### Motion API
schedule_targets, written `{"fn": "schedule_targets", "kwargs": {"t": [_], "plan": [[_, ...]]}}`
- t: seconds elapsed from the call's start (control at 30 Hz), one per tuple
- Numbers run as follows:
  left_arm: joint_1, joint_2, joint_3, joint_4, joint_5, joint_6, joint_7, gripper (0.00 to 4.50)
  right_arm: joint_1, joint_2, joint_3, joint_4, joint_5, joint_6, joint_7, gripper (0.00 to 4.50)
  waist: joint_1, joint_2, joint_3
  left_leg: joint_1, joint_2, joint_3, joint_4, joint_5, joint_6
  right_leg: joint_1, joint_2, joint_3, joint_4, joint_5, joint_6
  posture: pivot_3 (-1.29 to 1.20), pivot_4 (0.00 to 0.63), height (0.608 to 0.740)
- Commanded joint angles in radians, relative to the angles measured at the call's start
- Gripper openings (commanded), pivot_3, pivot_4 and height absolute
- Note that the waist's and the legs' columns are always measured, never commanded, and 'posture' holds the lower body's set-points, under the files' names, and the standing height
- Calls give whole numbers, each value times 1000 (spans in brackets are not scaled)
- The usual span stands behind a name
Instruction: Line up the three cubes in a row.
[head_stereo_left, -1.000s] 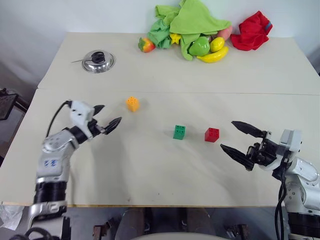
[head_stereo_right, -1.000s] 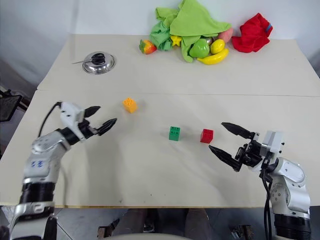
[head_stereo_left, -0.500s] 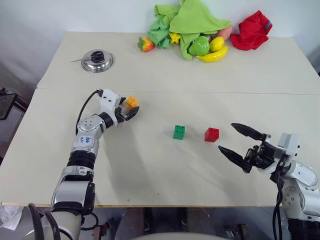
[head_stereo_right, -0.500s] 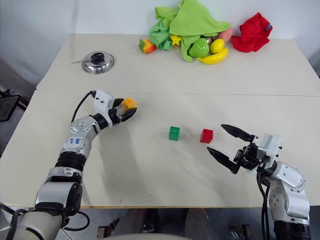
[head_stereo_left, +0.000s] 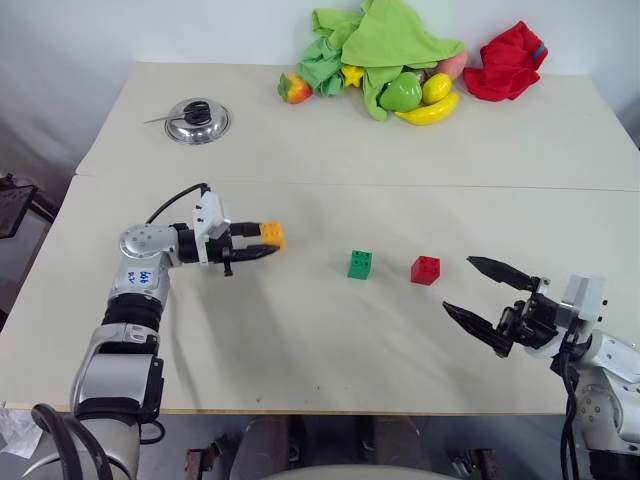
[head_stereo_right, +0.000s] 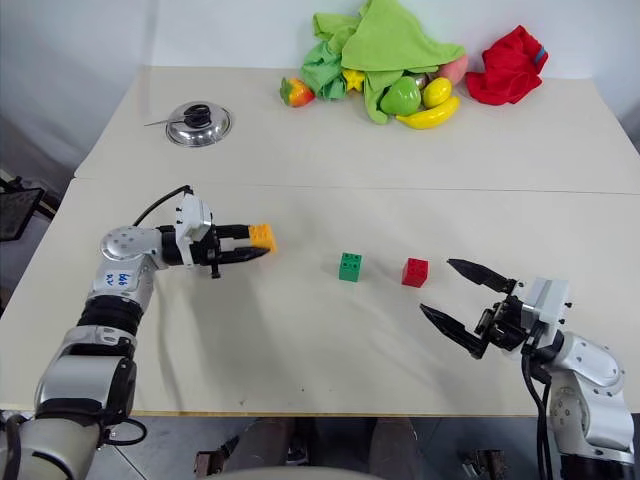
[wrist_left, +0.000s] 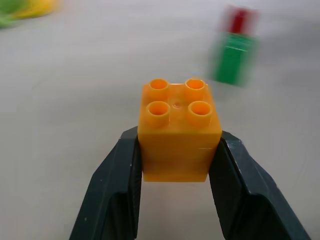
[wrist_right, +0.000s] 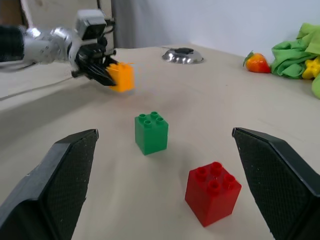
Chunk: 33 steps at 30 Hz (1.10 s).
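Left gripper (head_stereo_left: 262, 243) now clamped on the orange cube (head_stereo_left: 271, 234), which it has carried off its earlier spot.

A second ago its fingers were apart, short of the cube. The cube now hangs at nine o'clock from the green cube (head_stereo_left: 359, 264) and red cube (head_stereo_left: 425, 270), which are already side by side; setting it down would complete the row. Right gripper (head_stereo_left: 492, 303) waits with fingers apart at four o'clock from the red cube.

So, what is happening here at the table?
The robot is arranging three small plastic studded cubes. Its left gripper is shut on the orange-yellow cube, which looks lifted off the pale table. The green cube and the red cube stand side by side, apart, to its right. The right gripper is open near the red cube, holding nothing.
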Motion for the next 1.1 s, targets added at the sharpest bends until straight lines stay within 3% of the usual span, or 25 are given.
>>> {"fn": "schedule_targets", "kwargs": {"t": [0.03,0.53,0.83,0.97,1.1], "plan": [[-56,4,-32,77,42,-83,-73,1484,16,-18,-34,-42,32,9,8,4500,0,0,0,0,0,0,0,0,0,0,0,0,0,0,0,0,150,740],[-174,-119,-54,318,130,-183,-56,1484,48,-10,-26,-79,30,21,-11,4500,-1,-1,0,-2,0,0,0,0,1,-3,0,0,0,0,0,0,150,740],[-114,-26,11,218,68,-137,-122,4224,57,-45,-58,-68,38,23,18,4500,-12,-1,1,-5,1,0,0,0,1,-6,0,1,2,0,0,0,150,740],[47,99,66,6,-10,-33,-143,4224,84,-113,-109,-28,41,14,104,4500,-22,-1,1,-5,2,1,0,0,1,-6,0,2,2,0,0,0,150,740],[350,243,123,-317,-129,133,-167,4224,106,-177,-155,40,54,19,210,4500,-31,-1,1,-4,3,0,-1,0,1,-6,-1,1,2,0,0,0,150,740]]}}
